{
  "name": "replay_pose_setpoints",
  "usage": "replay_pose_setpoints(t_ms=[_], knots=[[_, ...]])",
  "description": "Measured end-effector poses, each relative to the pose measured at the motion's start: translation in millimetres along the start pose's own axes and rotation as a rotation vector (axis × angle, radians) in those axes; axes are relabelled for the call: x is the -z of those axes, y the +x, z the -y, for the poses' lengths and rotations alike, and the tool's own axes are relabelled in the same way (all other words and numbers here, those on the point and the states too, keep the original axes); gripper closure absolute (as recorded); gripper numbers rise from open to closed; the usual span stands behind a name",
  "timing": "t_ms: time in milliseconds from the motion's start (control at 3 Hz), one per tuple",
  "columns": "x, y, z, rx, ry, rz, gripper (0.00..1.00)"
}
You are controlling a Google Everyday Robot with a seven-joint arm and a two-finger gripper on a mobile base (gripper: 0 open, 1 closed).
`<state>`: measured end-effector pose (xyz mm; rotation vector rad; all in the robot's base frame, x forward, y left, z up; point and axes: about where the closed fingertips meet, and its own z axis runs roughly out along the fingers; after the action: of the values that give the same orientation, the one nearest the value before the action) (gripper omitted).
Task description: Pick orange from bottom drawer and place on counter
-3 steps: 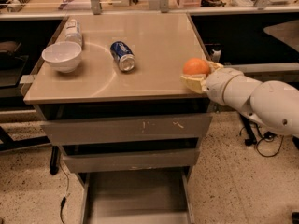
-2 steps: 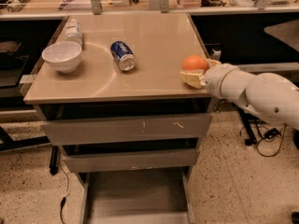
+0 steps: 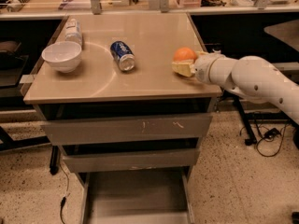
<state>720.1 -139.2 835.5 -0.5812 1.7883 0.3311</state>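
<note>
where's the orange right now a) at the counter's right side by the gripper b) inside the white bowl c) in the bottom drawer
a: the orange is at the gripper, at the right side of the counter; the open bottom drawer shows only bare grey floor.

The place looked like a robotics lab or workshop, not a home. A speckled terrazzo floor (image 3: 233,185) ran under everything, and black cables (image 3: 267,136) lay loose on it at the right. In the middle stood a grey metal cabinet with scratched drawer fronts (image 3: 126,129) and a glossy beige counter (image 3: 149,36); its bottom drawer (image 3: 135,195) was pulled out toward the near side. Dark workbenches (image 3: 285,31) flanked it, and a far bench (image 3: 46,3) carried assorted clutter. A white robot arm (image 3: 261,80) reached in from the right, with its gripper (image 3: 183,67) at the counter's right edge.
</note>
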Motion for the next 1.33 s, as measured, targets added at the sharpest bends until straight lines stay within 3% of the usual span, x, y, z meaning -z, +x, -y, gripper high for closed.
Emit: replay_pose_setpoints(t_ms=[667, 1000, 1333], knots=[[-55, -11, -12, 0.005, -0.079, -0.033, 1.0], [-67, -7, -19, 0.005, -0.106, -0.052, 1.0], [-67, -7, -19, 0.005, -0.106, -0.052, 0.81]])
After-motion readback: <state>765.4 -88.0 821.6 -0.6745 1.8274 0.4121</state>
